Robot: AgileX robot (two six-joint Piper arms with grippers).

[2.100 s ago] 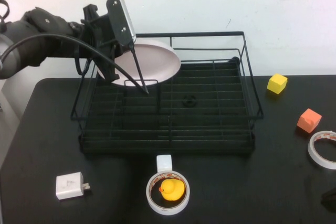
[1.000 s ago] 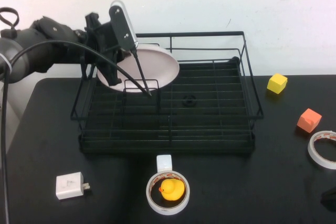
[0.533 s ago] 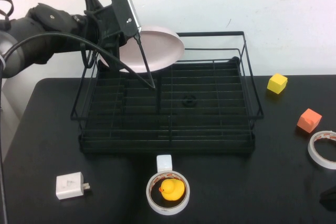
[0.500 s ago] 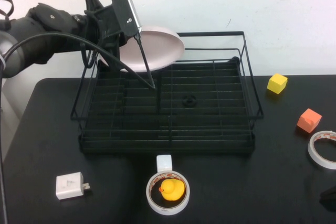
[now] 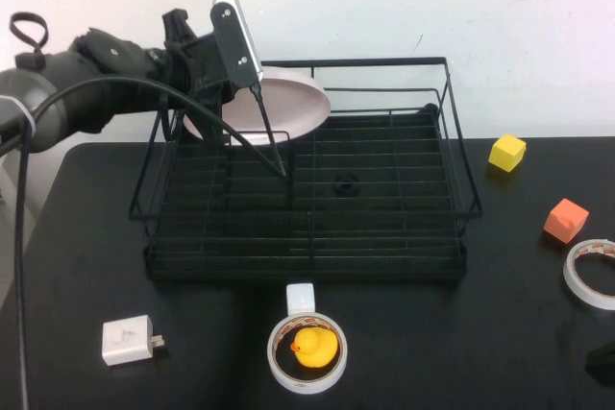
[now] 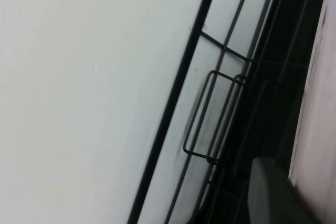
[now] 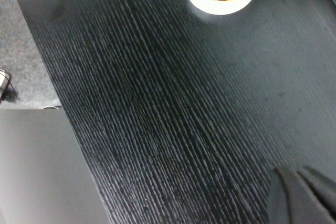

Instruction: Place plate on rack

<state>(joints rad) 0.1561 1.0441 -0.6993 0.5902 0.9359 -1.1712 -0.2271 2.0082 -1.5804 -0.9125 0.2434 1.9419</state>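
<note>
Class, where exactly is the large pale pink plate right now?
In the high view, the large round pale pink plate is held tilted by the left tool above the black wire rack's far-left corner.

Left gripper (image 5: 207, 93) is over the far-left corner of the rack (image 5: 307, 175), clamped on the plate (image 5: 274, 108), which hangs tilted over that corner. Rack interior holds nothing besides the small upright dividers (image 5: 259, 165) under the plate; the raised rail frame walls in all four sides, access from above.

Front strip of table (image 5: 480, 333): charger (image 5: 128, 340) left, tape roll (image 5: 307, 345) with yellow duck (image 5: 313, 345) at centre, open surface between.

Right side: yellow block (image 5: 507, 153), orange block (image 5: 565, 220), second tape roll (image 5: 591, 273).

Right gripper (image 7: 304, 192) hovers well above bare tabletop, fingertips together.
</note>
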